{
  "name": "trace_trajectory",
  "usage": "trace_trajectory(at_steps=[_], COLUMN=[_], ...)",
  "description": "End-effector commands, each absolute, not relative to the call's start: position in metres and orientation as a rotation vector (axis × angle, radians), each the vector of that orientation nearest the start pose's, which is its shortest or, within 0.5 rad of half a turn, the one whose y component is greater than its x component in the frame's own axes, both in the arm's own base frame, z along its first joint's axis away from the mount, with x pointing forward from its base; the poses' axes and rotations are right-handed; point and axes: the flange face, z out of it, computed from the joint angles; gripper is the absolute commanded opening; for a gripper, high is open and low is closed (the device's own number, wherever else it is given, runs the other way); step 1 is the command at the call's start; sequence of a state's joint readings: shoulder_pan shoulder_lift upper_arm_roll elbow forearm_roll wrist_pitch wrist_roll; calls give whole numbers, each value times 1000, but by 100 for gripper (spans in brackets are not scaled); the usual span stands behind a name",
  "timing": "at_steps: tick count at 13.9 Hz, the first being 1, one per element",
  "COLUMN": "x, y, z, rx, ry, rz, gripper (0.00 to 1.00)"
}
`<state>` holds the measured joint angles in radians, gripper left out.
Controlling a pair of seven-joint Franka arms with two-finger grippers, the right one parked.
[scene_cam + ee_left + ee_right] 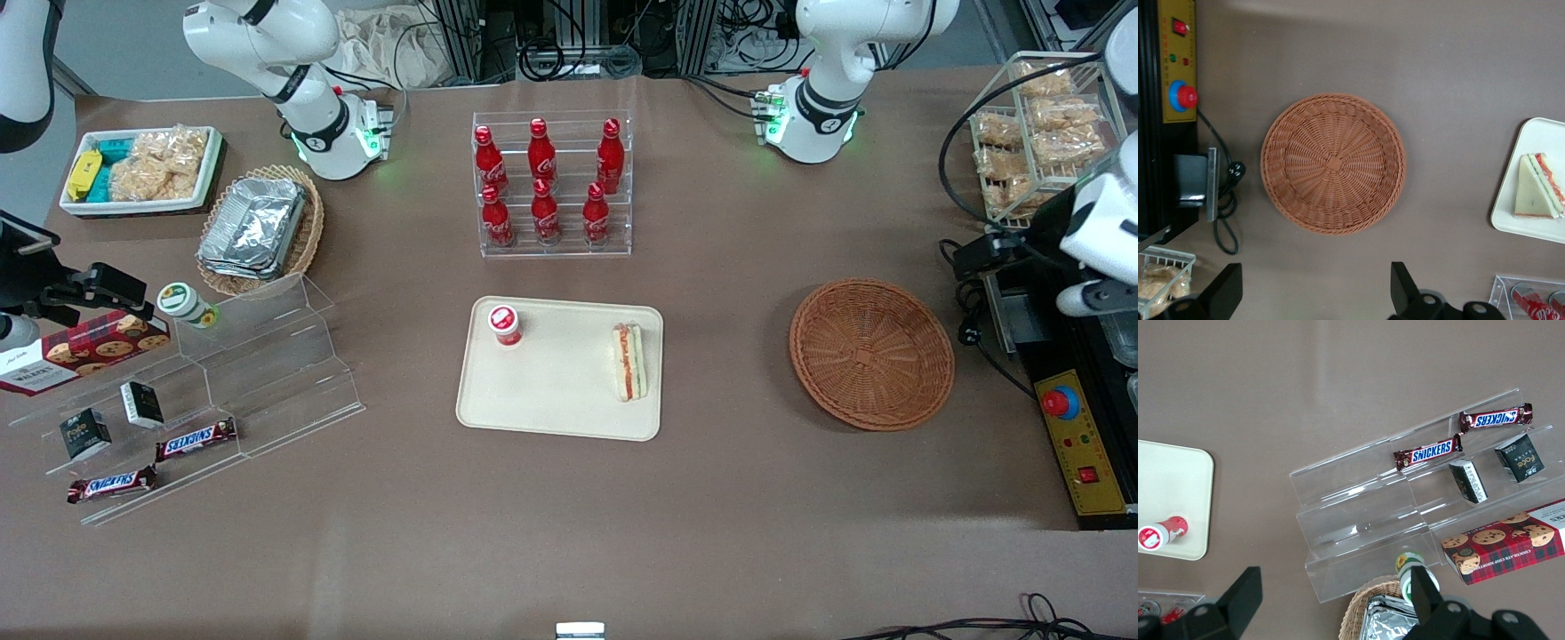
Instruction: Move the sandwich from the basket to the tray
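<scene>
Only wrist-seen: gripper point(1315, 293) jaws apart.

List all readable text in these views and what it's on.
"SNICKERS": two bars on the acrylic steps.
"Coca-Cola" script: red bottles in the clear rack.
"Fode": small dark box, uncertain.
Cookie box, cup lids: unreadable.
Gripper above the basket: no text.
</scene>
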<state>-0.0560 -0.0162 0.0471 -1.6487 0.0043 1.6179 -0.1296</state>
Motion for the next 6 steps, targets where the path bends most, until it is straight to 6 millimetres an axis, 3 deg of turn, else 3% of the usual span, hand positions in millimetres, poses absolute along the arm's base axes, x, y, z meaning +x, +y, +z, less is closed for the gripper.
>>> trace_trajectory(at_steps=[1,6], x=[531,529], y=[-2,6], z=[614,623], rx=[-3150,-3136], ry=[-164,-86], rz=[16,15], gripper=[100,100])
